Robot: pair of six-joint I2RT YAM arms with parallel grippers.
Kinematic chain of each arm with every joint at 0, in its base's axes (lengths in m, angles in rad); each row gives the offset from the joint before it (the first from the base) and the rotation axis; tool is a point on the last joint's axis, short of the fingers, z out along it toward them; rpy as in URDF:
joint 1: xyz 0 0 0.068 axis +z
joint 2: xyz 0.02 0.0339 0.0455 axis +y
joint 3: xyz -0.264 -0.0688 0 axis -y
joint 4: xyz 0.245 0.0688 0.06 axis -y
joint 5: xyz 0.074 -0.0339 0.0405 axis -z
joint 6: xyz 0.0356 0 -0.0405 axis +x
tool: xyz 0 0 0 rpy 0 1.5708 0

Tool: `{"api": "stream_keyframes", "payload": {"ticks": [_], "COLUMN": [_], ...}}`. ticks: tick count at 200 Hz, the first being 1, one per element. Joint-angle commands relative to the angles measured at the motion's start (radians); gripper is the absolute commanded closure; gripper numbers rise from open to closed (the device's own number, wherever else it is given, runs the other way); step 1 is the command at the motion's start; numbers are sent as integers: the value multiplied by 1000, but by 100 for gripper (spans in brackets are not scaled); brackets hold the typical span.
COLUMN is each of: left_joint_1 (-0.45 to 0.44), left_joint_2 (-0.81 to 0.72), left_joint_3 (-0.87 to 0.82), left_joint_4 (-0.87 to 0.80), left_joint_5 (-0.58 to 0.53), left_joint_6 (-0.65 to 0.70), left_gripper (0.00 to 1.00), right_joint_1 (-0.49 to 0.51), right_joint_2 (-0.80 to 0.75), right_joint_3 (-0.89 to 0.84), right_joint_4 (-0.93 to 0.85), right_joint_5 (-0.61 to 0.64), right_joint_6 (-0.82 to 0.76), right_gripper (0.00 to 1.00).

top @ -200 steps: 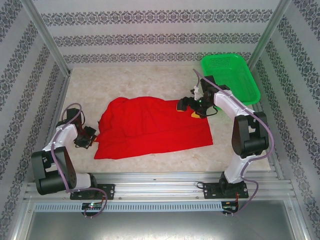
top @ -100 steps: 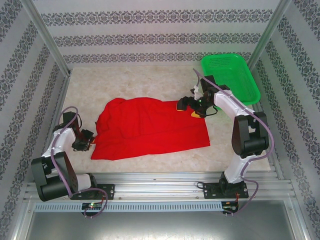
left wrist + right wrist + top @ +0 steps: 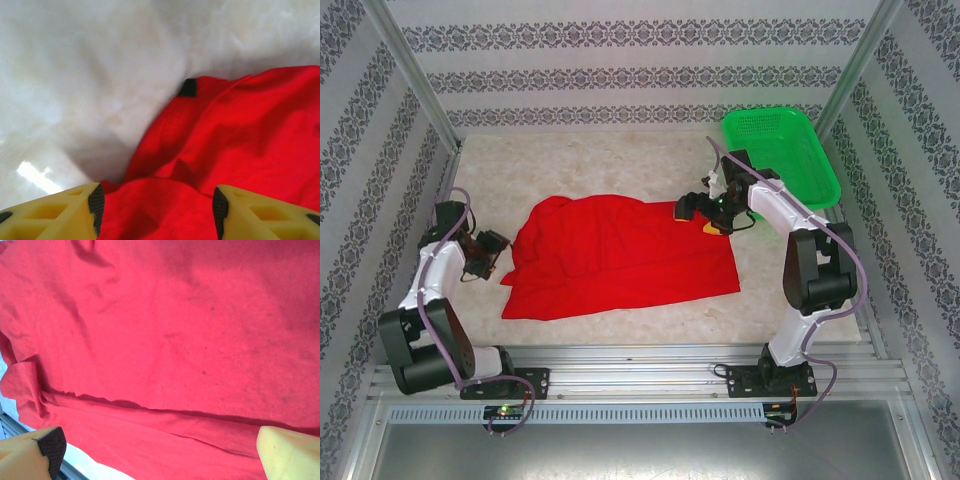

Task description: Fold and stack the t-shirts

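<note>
Leftward and farther from me than a second ago, the left gripper (image 3: 496, 258) now stands with its yellow fingers (image 3: 55, 212) parted where they had been almost closed, and the near left corner of the t-shirt (image 3: 620, 255) has crept a little to the left. From my left wrist camera I see that gripper released at the shirt's left edge, a fold of red cloth lying loose in the gap and a small black tab (image 3: 188, 87) showing on the hem beyond. The t-shirt lies spread and rumpled, plain red side up, in the middle of the pale table (image 3: 620, 165). At its far right corner the right gripper (image 3: 696, 218) hovers with jaws spread wide, gripping nothing, red cloth beneath it. A green mesh basket (image 3: 780, 140) sits in the far right corner, apart from the shirt.
</note>
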Motion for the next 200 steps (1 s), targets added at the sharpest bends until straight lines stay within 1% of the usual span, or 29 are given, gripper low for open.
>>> {"api": "stream_keyframes", "payload": {"ticks": [1,19,33,43,53,76,103,124,145,178,190,200], "left_joint_1": [-23,-44,-60,-73,-82,-93,-98,-98,-106,-136,-142,-143], "left_joint_2": [89,140,188,226,258,290,330,361,404,509,542,569], "left_joint_3": [63,89,111,137,161,184,206,222,257,358,387,407], "left_joint_4": [8,20,24,-5,-33,-65,-126,-119,-92,-107,-117,-134], "left_joint_5": [30,55,70,54,39,17,-35,-66,-79,-83,-84,-94], "left_joint_6": [78,97,121,137,148,170,213,229,237,255,262,273], "left_gripper": [40,40,43,47,48,54,56,57,57,59,62,67], "right_joint_1": [-13,-13,-11,-12,-11,-9,-11,-11,-10,-8,-9,-8], "right_joint_2": [29,38,41,40,37,32,25,26,31,37,37,36], "right_joint_3": [60,75,77,74,69,63,60,60,63,65,66,66], "right_joint_4": [-19,-20,-21,-21,-20,-23,-20,-19,-18,-17,-19,-21], "right_joint_5": [20,14,13,12,10,9,9,9,4,-1,-3,-4], "right_joint_6": [-15,-12,-11,-10,-10,-11,-12,-11,-8,-5,-5,-6], "right_gripper": [2,2,2,2,2,2,2,2,2,2,2,2]}}
